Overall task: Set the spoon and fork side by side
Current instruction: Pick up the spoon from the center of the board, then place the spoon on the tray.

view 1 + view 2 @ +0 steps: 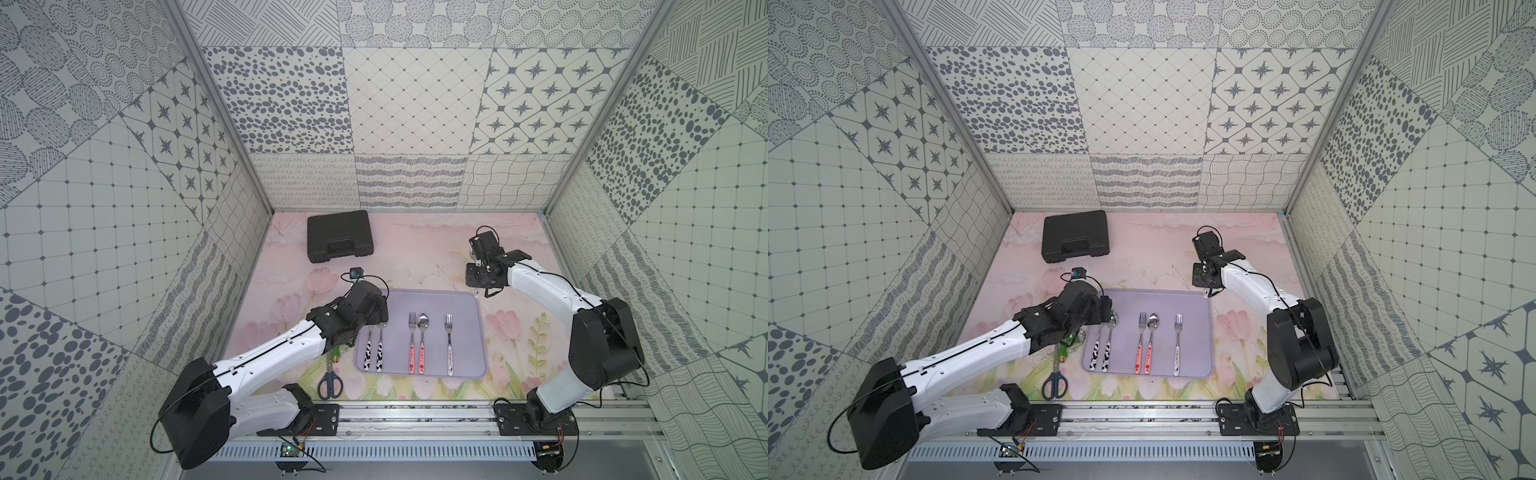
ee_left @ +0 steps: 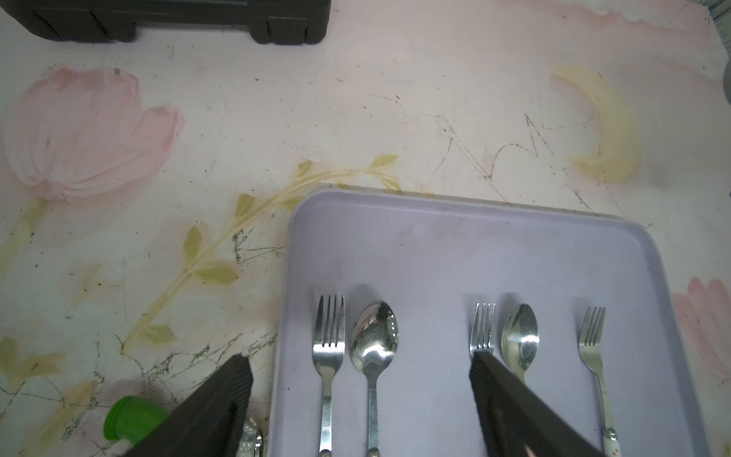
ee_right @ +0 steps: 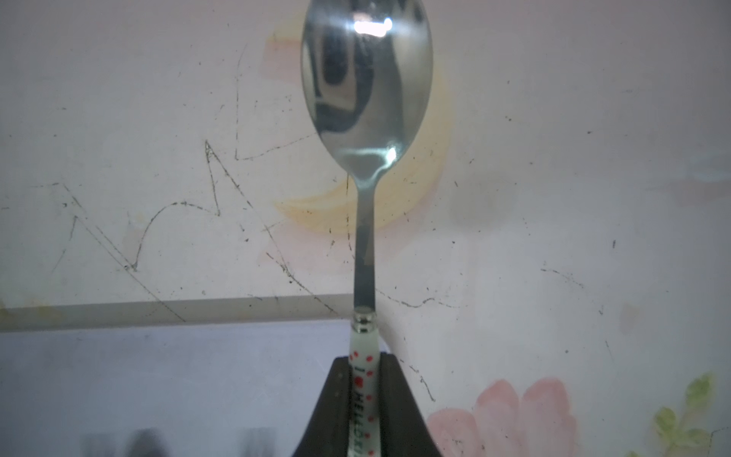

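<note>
In the right wrist view, the right end effector point(image 3: 366, 399) pinches the dotted white handle of the spoon point(image 3: 366, 79), whose bowl reaches out over the desk point(image 3: 118, 118) just past the tray point(image 3: 158, 376) edge. In the left wrist view, the left end effector point(image 2: 360, 360) is spread wide above the cow-patterned pair point(image 2: 374, 344). In both top views, the white-handled fork point(image 1: 449, 345) lies alone on the tray beside the red pair point(image 1: 422, 357); scissors point(image 1: 330, 371) and a case point(image 1: 338, 235) rest on the desk.

The right gripper point(image 3: 366, 362) is squeezing the dotted handle of a shiny spoon point(image 3: 366, 79), which is pointing to twelve o'clock. A purple tray point(image 3: 158, 376) is lying at eight o'clock on the flowery table point(image 3: 553, 198).
</note>
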Action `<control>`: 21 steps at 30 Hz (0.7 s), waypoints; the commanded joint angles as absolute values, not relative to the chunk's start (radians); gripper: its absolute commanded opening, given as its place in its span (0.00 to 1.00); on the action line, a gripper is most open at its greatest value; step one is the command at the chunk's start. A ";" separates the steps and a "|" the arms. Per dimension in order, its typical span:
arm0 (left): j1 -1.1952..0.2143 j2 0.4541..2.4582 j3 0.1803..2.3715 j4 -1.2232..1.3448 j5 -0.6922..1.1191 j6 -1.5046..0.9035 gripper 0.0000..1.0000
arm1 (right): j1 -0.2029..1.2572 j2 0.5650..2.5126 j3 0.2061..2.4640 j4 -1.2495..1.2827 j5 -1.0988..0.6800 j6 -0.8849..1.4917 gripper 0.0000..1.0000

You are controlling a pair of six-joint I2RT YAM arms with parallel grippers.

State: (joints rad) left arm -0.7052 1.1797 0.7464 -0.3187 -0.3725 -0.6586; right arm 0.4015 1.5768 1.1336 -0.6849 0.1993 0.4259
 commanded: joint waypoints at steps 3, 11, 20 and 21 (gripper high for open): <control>-0.701 1.154 0.738 -0.298 -0.393 -0.651 0.91 | 0.476 1.465 1.029 -0.681 0.206 0.507 0.04; -0.701 1.136 0.731 -0.302 -0.403 -0.653 0.91 | 0.620 1.336 0.880 -0.681 0.203 0.635 0.04; -0.701 1.126 0.724 -0.304 -0.425 -0.652 0.91 | 0.730 1.243 0.736 -0.677 0.193 0.757 0.04; -0.701 1.126 0.723 -0.303 -0.425 -0.652 0.91 | 0.740 1.237 0.724 -0.678 0.188 0.770 0.04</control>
State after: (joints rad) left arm -0.7040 1.1320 0.7288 -0.3214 -0.3775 -0.6586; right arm 0.7189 1.2655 0.7521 -0.6983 0.1902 0.7025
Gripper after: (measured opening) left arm 0.912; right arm 0.150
